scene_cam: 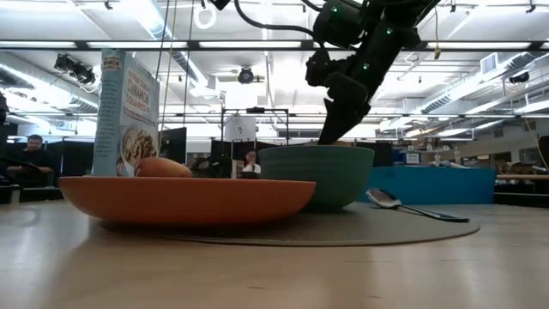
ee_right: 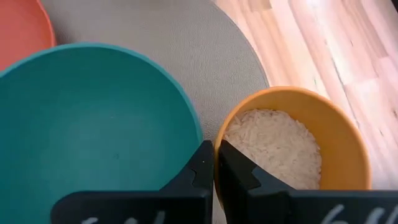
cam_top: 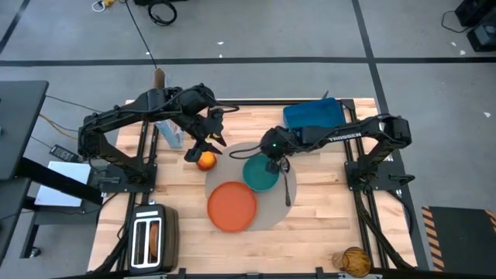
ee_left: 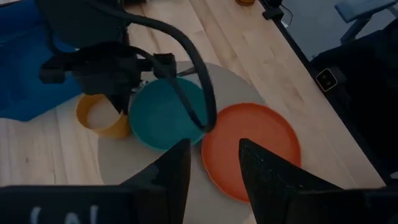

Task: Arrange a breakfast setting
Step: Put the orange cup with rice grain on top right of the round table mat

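A round grey-beige mat point(cam_top: 273, 208) carries an orange plate point(cam_top: 232, 206), a teal bowl point(cam_top: 260, 177) and a metal spoon point(cam_top: 287, 188). My right gripper point(cam_top: 271, 160) is at the bowl's far side, shut on a small orange-yellow cup point(ee_right: 292, 146) holding white grains. The cup also shows in the left wrist view point(ee_left: 99, 118). My left gripper point(ee_left: 213, 152) is open and empty, above a red-orange apple point(cam_top: 206, 161) that rests at the mat's left edge. A toast slice point(cam_top: 153, 239) sticks in the toaster. My right gripper holds the cup's rim point(ee_right: 219, 138) on the side next to the bowl. One finger point(ee_right: 236, 171) is inside the cup and one finger point(ee_right: 199, 171) is outside. The fingers come from above, pointing down. The cup stays upright beside the bowl at the mat's far edge.
A blue tray point(cam_top: 312, 115) lies at the far right. A cereal box point(cam_top: 172, 133) stands at the far left under my left arm. A silver toaster point(cam_top: 147, 240) sits at the near left corner. Bare wood lies near right of the mat.
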You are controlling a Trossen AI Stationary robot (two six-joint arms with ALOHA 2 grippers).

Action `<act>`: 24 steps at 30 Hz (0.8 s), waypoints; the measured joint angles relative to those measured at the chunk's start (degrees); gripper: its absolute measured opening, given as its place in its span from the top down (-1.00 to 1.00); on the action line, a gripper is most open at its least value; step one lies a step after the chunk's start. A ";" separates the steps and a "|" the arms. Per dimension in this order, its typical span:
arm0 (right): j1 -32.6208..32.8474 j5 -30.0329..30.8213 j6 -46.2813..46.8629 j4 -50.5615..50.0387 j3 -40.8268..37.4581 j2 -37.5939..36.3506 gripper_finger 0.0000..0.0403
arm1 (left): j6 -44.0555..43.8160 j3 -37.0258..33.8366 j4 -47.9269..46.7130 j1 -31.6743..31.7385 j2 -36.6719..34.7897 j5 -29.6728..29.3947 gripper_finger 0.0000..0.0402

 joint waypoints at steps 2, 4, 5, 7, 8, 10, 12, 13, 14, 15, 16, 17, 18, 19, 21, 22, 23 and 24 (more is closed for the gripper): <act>0.00 -0.04 -0.24 -0.04 0.00 -0.06 0.93 | 0.00 0.00 0.00 -0.07 0.00 0.02 0.28; -0.09 0.05 -0.33 -0.82 0.00 -0.67 0.93 | -0.19 0.00 -0.01 -0.10 0.00 0.02 0.28; -0.17 0.07 -0.35 -1.54 -0.02 -1.16 0.93 | -0.28 0.00 -0.01 -0.10 0.00 0.02 0.28; -0.33 0.10 -0.31 -2.84 -0.02 -2.35 0.93 | -0.33 0.00 -0.01 -0.07 0.00 0.01 0.28; -0.33 0.24 -0.17 -3.70 -0.02 -3.04 0.93 | -0.33 0.00 -0.01 -0.07 0.00 0.00 0.28; -0.33 1.38 0.35 -5.79 -0.02 -4.04 0.93 | -0.26 0.00 -0.01 -0.07 0.00 0.00 0.28; -0.37 1.83 1.00 -7.45 -0.02 -4.53 0.93 | -0.26 0.00 0.01 -0.07 0.00 0.00 0.28; -0.32 1.82 1.63 -8.18 -0.02 -4.69 0.93 | -0.22 0.00 0.01 -0.07 0.00 0.00 0.28; -0.19 1.82 2.09 -9.14 -0.02 -4.78 0.93 | -0.17 0.00 0.01 -0.07 0.00 0.00 0.28; 0.02 1.79 2.63 -10.31 0.00 -4.81 0.93 | -0.09 0.00 0.04 -0.07 0.00 0.00 0.28; 0.24 1.65 3.34 -11.74 0.00 -4.81 0.93 | -0.07 0.00 0.08 -0.07 0.00 0.00 0.28; 0.54 1.60 4.12 -13.09 0.00 -4.81 0.93 | -0.07 0.00 0.10 -0.07 0.00 0.00 0.28; 0.84 1.63 4.76 -14.26 0.00 -4.81 0.93 | -0.07 0.00 0.08 -0.07 0.00 0.00 0.28; 1.17 1.68 5.31 -15.12 -0.01 -4.81 0.93 | -0.07 0.00 0.09 -0.07 0.00 -0.02 0.28; 1.78 2.08 6.13 -15.79 0.00 -4.81 0.93 | -0.05 0.00 0.09 -0.07 0.00 -0.02 0.28; 2.08 2.37 6.34 -15.81 -0.01 -4.81 0.93 | 0.01 0.00 0.08 -0.07 0.00 -0.02 0.28; 2.37 2.82 6.36 -15.55 -0.02 -4.81 0.93 | 0.03 0.00 0.10 -0.07 0.00 -0.02 0.28; 2.57 3.17 6.30 -14.92 -0.02 -4.81 0.93 | 0.04 0.00 0.11 -0.07 0.00 -0.02 0.28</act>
